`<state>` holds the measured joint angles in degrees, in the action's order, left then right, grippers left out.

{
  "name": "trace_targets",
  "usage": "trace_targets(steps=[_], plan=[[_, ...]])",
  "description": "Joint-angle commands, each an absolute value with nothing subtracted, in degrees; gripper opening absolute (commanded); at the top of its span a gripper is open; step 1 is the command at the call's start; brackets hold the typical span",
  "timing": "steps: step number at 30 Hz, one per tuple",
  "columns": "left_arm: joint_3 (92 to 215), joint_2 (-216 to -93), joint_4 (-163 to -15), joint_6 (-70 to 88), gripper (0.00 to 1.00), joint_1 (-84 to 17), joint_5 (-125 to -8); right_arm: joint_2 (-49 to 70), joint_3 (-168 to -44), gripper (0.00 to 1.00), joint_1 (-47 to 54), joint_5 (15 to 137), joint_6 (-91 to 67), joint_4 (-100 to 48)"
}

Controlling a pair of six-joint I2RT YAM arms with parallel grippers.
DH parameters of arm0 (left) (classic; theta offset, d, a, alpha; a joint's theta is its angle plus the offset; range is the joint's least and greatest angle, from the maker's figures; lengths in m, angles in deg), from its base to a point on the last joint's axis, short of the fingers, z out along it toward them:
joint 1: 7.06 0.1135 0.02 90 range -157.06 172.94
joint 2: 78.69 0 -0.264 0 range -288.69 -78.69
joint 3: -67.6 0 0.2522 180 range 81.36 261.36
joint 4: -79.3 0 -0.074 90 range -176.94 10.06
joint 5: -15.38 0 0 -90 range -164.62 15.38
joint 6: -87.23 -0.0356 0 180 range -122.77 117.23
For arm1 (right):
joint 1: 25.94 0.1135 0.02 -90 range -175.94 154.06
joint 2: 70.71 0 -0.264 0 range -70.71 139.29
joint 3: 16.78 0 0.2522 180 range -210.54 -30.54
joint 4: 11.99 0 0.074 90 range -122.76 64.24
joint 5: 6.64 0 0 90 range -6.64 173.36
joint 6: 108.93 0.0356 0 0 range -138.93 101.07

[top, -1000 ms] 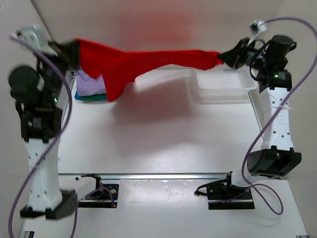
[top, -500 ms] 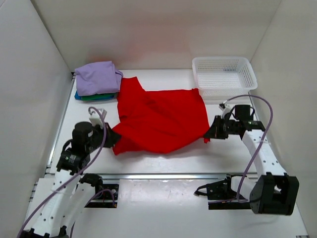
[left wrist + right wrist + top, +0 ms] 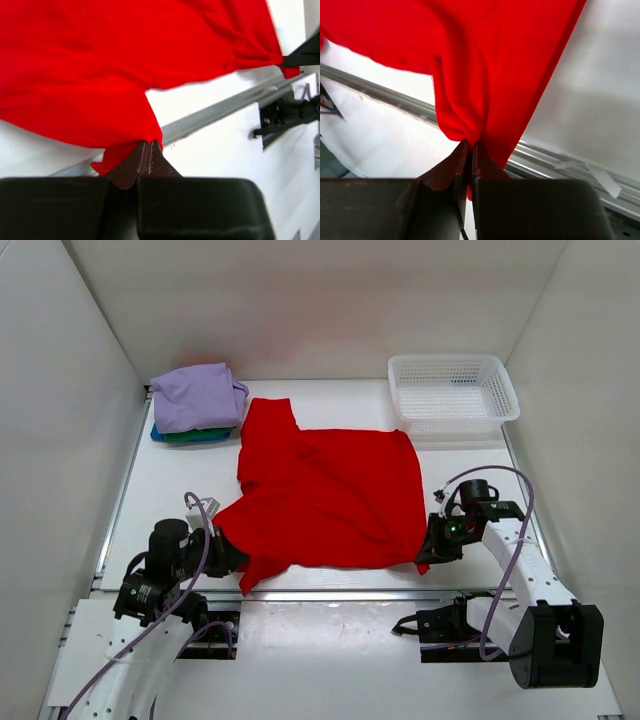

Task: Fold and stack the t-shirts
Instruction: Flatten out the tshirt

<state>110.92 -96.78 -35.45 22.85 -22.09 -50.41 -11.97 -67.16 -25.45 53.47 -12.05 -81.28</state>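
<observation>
At table edge (image 3: 350, 582): left end effector (image 3: 147, 150), right end effector (image 3: 471, 150), each clamping red t-shirt (image 3: 330, 495).

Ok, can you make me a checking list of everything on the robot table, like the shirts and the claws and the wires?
Surface: white table, with a metal rail along the near edge.
Job's things: red t-shirt spread out mid-table; lavender t-shirt folded on top of the teal and green ones, far left.
Clutter: white mesh basket, empty, far right.
Grippers: left gripper shut on the red t-shirt's near left corner; right gripper shut on its near right corner.
Cables: left purple cable and right purple cable loop beside their arms.
Surroundings: plain white walls.
</observation>
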Motion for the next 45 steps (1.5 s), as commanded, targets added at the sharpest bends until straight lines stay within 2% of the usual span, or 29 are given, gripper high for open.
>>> trace_targets(steps=[1, 8, 17, 21, 23, 29, 34, 38, 41, 45], plan=[[111.3, -94.9, -31.7, 23.7, 0.0, -22.0, -47.0, -14.9, -65.4, 0.0, -22.8, 55.6, -9.6, -85.2], [113.0, -95.1, -24.6, 20.3, 0.0, -21.8, -42.4, -18.5, -65.3, 0.0, -19.2, 55.2, -6.8, -87.4], [120.8, -96.4, -17.0, 17.4, 0.0, -21.8, -47.1, -22.3, -68.9, 0.0, -18.1, 56.7, -5.4, -93.8], [132.2, -97.4, -20.8, 21.3, 0.0, -22.5, -52.5, -24.6, -74.1, 0.0, -19.3, 55.6, -6.4, -93.3], [138.0, -99.0, -23.5, 22.4, 0.0, -22.4, -56.1, -26.1, -82.4, 0.0, -20.2, 56.0, -6.8, -92.0], [157.5, -113.0, -32.1, 16.4, 0.0, -23.5, -69.1, -26.4, -100.2, 0.0, -23.4, 58.9, -4.9, -78.2], [183.2, -126.4, -34.8, 12.1, 0.0, -24.8, -75.7, -24.2, -111.7, 0.0, -23.7, 57.5, -2.8, -69.5], [201.8, -134.7, -34.1, 8.9, 0.0, -29.5, -82.6, -21.8, -121.6, 0.0, -22.4, 58.3, -3.9, -69.3], [207.0, -138.2, -34.5, 7.7, 0.0, -32.1, -85.7, -18.5, -127.3, 0.0, -20.5, 59.4, -4.9, -70.1], [203.3, -139.8, -37.5, 6.6, 0.0, -30.6, -84.4, -13.2, -128.8, 0.0, -19.3, 56.7, -5.2, -68.5]])
